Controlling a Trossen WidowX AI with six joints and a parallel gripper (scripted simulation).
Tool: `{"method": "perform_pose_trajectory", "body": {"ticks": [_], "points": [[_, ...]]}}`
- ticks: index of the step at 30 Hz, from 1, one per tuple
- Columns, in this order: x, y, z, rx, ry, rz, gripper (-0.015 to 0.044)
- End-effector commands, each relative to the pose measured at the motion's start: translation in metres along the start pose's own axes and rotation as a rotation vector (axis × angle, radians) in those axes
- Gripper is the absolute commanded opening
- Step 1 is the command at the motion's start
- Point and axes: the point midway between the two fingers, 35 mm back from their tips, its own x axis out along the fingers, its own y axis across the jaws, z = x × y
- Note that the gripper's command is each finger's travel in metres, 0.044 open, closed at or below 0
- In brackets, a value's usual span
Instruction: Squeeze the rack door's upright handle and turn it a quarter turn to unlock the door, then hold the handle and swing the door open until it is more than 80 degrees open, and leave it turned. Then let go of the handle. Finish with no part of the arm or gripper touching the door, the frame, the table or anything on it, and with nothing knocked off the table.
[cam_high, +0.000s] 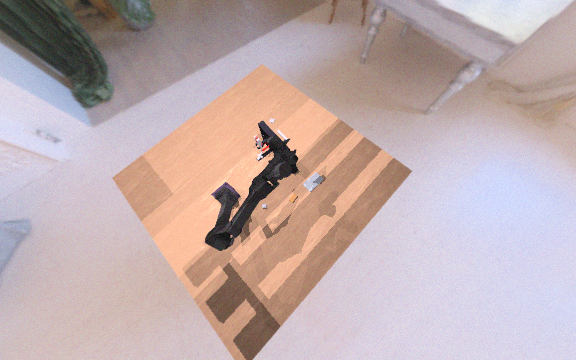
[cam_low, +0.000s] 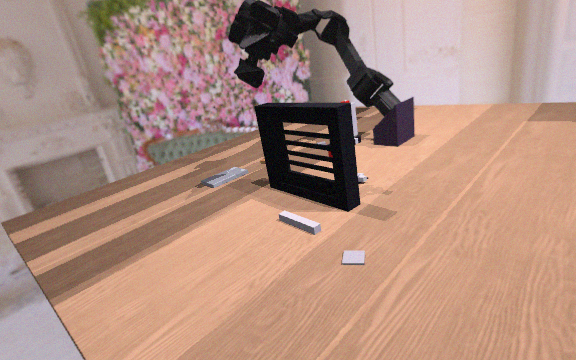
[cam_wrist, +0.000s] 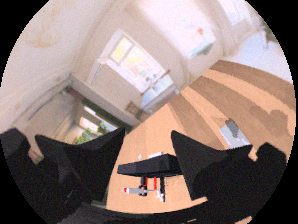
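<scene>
The black rack frame (cam_low: 346, 165) (cam_wrist: 150, 166) stands upright on the table (cam_low: 450, 300). A light grey handle piece with a red end (cam_low: 354, 120) (cam_wrist: 134, 190) shows on its arm side. Other red and white parts (cam_high: 265, 148) show beside it; how far the door is open and how the handle is turned cannot be told. My gripper (cam_wrist: 148, 132) is partly open with nothing between its fingers. In the exterior view it is above the frame's top edge, on its far side, and in the top view the wrist overlaps one end of the frame.
A light grey flat block (cam_high: 312, 182) (cam_low: 224, 177) (cam_wrist: 234, 135) lies to one side. An orange piece (cam_high: 293, 198) and a small grey cube (cam_high: 264, 206) lie nearer the arm's base (cam_low: 395, 125). A white bar (cam_low: 299, 222) and a flat grey square (cam_low: 353, 257) lie on the frame's side away from the arm's base.
</scene>
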Motion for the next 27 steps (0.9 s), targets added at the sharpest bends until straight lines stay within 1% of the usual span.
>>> {"method": "perform_pose_trajectory", "body": {"ticks": [1, 15, 27], "points": [[0.014, 0.007, -0.015, 0.02, 0.103, -0.026, 0.0289], [0.045, 0.031, -0.07, 0.035, 0.411, -0.13, 0.0289], [0.056, 0.049, -0.115, -0.012, 0.633, -0.261, 0.0289]]}}
